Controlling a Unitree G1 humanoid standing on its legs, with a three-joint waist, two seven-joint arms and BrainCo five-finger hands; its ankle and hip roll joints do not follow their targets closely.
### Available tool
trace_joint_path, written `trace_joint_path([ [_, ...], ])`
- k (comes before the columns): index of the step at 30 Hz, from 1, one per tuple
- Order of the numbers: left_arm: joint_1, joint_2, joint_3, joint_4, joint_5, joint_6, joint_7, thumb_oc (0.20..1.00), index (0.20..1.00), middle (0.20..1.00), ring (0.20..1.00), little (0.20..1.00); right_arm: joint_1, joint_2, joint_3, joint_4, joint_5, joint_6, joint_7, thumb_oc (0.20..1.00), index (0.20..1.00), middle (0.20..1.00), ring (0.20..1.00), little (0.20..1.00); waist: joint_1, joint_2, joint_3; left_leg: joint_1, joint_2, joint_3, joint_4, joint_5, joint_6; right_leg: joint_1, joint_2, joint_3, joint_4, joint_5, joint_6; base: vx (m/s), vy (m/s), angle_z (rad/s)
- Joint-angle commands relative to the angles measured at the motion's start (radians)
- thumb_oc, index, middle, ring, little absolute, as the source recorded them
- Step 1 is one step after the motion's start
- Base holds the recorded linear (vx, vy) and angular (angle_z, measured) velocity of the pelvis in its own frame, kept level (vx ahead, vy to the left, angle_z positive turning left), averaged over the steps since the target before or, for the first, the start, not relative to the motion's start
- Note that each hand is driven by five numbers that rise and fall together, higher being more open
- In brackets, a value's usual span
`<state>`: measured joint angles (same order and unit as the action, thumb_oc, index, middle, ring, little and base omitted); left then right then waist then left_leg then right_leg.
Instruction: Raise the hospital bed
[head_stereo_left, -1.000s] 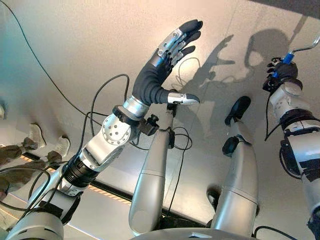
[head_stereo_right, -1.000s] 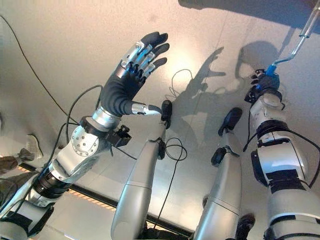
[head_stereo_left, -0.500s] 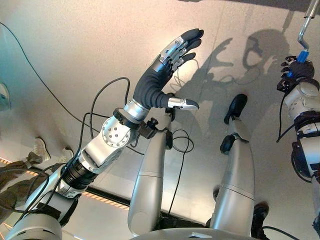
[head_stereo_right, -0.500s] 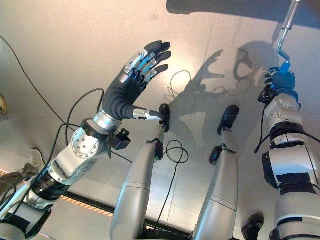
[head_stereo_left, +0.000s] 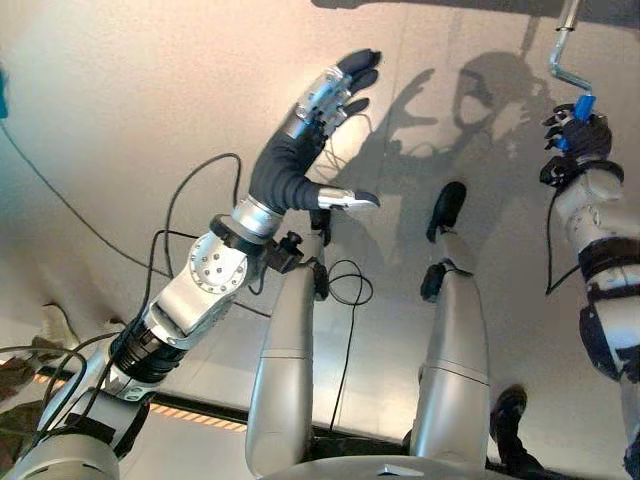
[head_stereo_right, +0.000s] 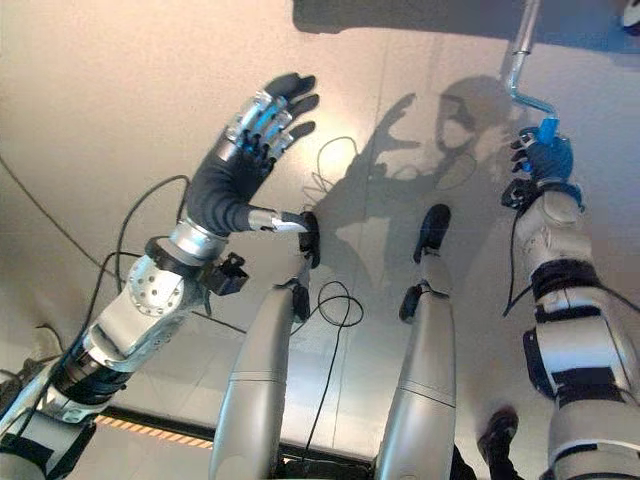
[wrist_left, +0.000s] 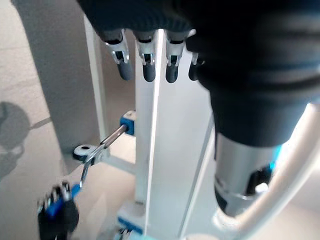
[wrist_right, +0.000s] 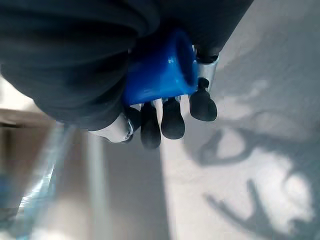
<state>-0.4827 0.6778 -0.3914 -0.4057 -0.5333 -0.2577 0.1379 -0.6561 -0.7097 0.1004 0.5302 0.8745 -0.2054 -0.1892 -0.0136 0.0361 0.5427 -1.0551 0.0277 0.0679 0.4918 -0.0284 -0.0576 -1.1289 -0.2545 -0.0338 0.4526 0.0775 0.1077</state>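
Note:
A silver crank rod (head_stereo_left: 558, 52) with a blue handle (head_stereo_right: 548, 128) reaches down from the white bed at the far right. My right hand (head_stereo_left: 578, 140) is shut on that blue handle (wrist_right: 157, 70), with its dark fingertips (wrist_right: 172, 117) curled round it. My left hand (head_stereo_left: 300, 150) is raised over the floor at the left, open, fingers straight and thumb out, holding nothing. In the left wrist view its fingers (wrist_left: 145, 65) point at the white bed frame (wrist_left: 165, 165), and beyond them are the crank (wrist_left: 102, 145) and my right hand (wrist_left: 57, 212).
The floor below is pale and bare, with a dark strip with orange marks (head_stereo_left: 200, 415) across it near the bottom left. The bed stands ahead at the top right.
My right hand has swung the blue handle round, so the crank rod now rises up and to the left instead of to the right. The camera has shifted. The left hand stays raised and open.

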Motion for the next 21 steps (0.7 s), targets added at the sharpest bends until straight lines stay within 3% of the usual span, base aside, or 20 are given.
trace_joint_path([
  [1, 0.04, -0.019, 0.029, -0.111, 0.023, -0.038, 0.001, 1.0, 1.0, 1.0, 1.0, 1.0, 0.083, -0.06, -0.077, 0.059, 0.044, -0.114, -0.058, 0.2, 0.2, 0.2, 0.2, 0.2, -0.01, 0.028, -0.023, 0.07, 0.012, -0.024, -0.13, 0.057, -0.004, 0.103, 0.055, -0.042, 0.107, -0.174, 0.004, -0.02, -0.02, -0.11],
  [3, 0.065, -0.002, 0.062, -0.123, 0.024, -0.039, 0.002, 1.0, 1.0, 1.0, 1.0, 1.0, 0.163, -0.053, -0.1, -0.1, 0.014, -0.13, -0.051, 0.2, 0.2, 0.2, 0.2, 0.2, -0.021, 0.012, -0.023, 0.085, 0.013, -0.027, -0.141, 0.061, -0.008, 0.124, 0.057, -0.048, 0.09, -0.168, 0.005, 0.01, -0.017, -0.08],
  [4, 0.077, 0.003, 0.061, -0.126, 0.022, -0.036, 0.0, 1.0, 1.0, 1.0, 1.0, 1.0, 0.199, -0.041, -0.114, -0.138, 0.015, -0.138, -0.047, 0.2, 0.2, 0.2, 0.2, 0.2, -0.024, 0.005, -0.023, 0.121, 0.01, -0.037, -0.146, 0.039, -0.015, 0.163, 0.057, -0.046, 0.088, -0.189, 0.012, 0.04, -0.028, -0.03],
  [6, 0.086, 0.025, 0.092, -0.14, 0.023, -0.037, -0.002, 1.0, 1.0, 1.0, 1.0, 1.0, 0.241, -0.011, -0.136, -0.265, 0.034, -0.156, -0.03, 0.2, 0.2, 0.2, 0.2, 0.2, -0.026, -0.012, -0.023, 0.119, 0.014, -0.037, -0.169, 0.074, -0.016, 0.172, 0.058, -0.066, 0.052, -0.155, 0.009, -0.04, -0.002, 0.0],
  [9, 0.106, 0.04, 0.116, -0.152, 0.025, -0.031, -0.005, 1.0, 1.0, 1.0, 1.0, 1.0, 0.29, 0.016, -0.146, -0.398, 0.047, -0.165, -0.002, 0.2, 0.2, 0.2, 0.2, 0.2, -0.028, -0.03, -0.023, 0.14, 0.015, -0.046, -0.184, 0.084, -0.02, 0.203, 0.06, -0.075, 0.022, -0.142, 0.01, -0.03, -0.01, 0.04],
  [15, 0.13, 0.045, 0.145, -0.163, 0.034, -0.023, -0.011, 1.0, 1.0, 1.0, 1.0, 1.0, 0.337, 0.023, -0.138, -0.553, 0.074, -0.162, 0.048, 0.2, 0.2, 0.2, 0.2, 0.2, -0.028, -0.054, -0.023, 0.181, 0.015, -0.057, -0.203, 0.09, -0.023, 0.262, 0.059, -0.093, -0.008, -0.13, 0.013, 0.0, 0.002, 0.02],
  [21, 0.158, 0.078, 0.164, -0.179, 0.042, -0.019, -0.024, 1.0, 1.0, 1.0, 1.0, 1.0, 0.344, 0.03, -0.048, -0.712, 0.119, -0.136, 0.12, 0.2, 0.2, 0.2, 0.2, 0.2, -0.015, -0.068, -0.023, 0.201, 0.009, -0.068, -0.198, 0.089, -0.022, 0.306, 0.052, -0.105, -0.03, -0.123, 0.014, 0.01, 0.009, 0.08],
])
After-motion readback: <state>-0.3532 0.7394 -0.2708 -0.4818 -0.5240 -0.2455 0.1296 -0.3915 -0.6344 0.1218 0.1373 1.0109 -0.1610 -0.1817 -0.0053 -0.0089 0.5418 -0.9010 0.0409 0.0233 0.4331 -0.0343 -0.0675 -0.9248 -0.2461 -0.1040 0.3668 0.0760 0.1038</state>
